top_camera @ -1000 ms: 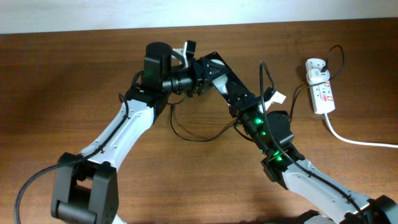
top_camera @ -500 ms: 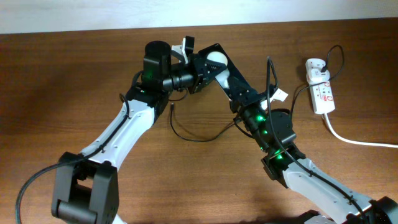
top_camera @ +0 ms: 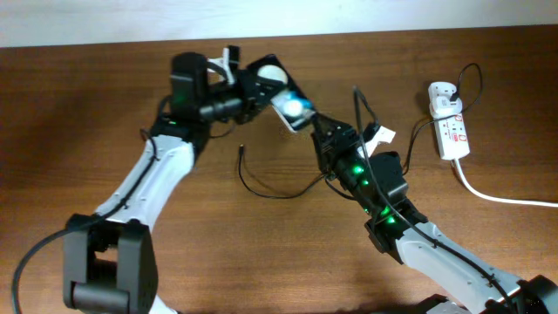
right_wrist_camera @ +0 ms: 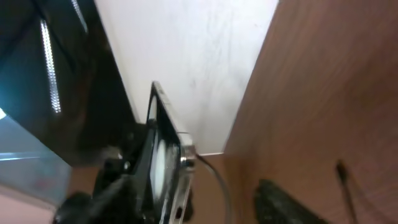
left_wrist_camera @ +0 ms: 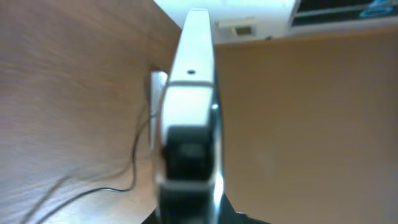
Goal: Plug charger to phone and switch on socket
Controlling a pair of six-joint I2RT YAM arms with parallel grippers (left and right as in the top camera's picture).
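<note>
Holds the black slab phone [top_camera: 283,94] aloft in the left gripper [top_camera: 247,86], seemingly clamped on one end, long axis slanting toward the right gripper [top_camera: 318,134]. Sees the thin black charger cable's plug tip [top_camera: 241,148] lying on the brown wooden table [top_camera: 78,105], nearer the left arm [top_camera: 166,167]. The right gripper is partly open; cannot tell whether it is still moving.

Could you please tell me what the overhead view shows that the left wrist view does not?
Only overhead: the white socket strip's thick cord, and the lit face of the phone, which sits between the two arms. Only left wrist: the phone's thin silver edge, seen close up. Both: the white socket strip, the phone, the black charger cable and the wooden table.
</note>
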